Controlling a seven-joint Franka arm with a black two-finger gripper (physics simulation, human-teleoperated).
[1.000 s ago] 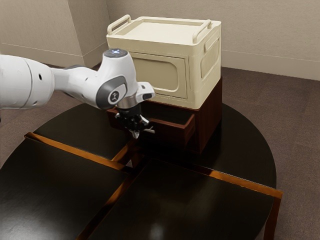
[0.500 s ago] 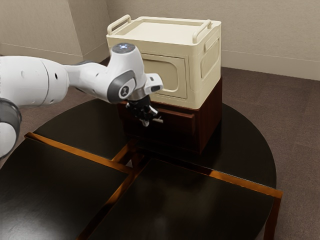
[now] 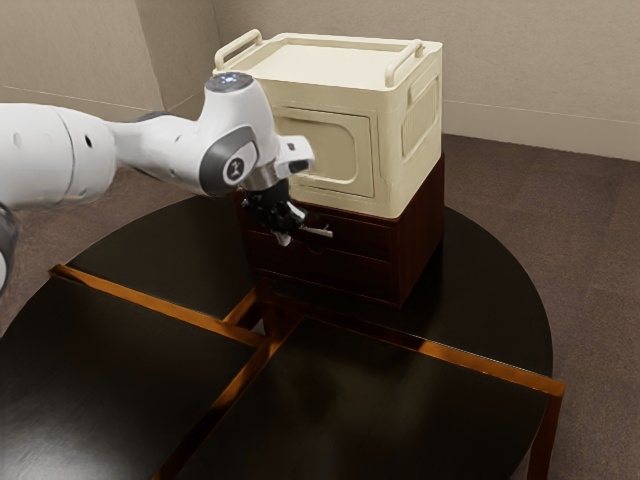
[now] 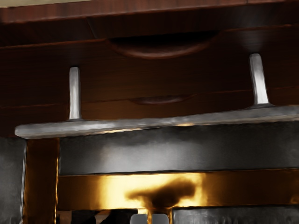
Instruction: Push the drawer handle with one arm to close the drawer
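You cannot tell whether the claw [image 3: 290, 229], near the handle [image 3: 318, 232], is released or clenched. Caution: hard pushing could shift the cabinet [image 3: 422, 230], its drawer [image 3: 362, 236] appearing flush.

No readable words, numbers, labels or brands. On the side of a grey joint cover [image 3: 215, 165] of the white arm [image 3: 160, 148], a small pale emblem [image 3: 237, 168], too small to make out. On the arm's dark top cap [image 3: 243, 82], bluish-white marks [image 3: 229, 78], likewise illegible.
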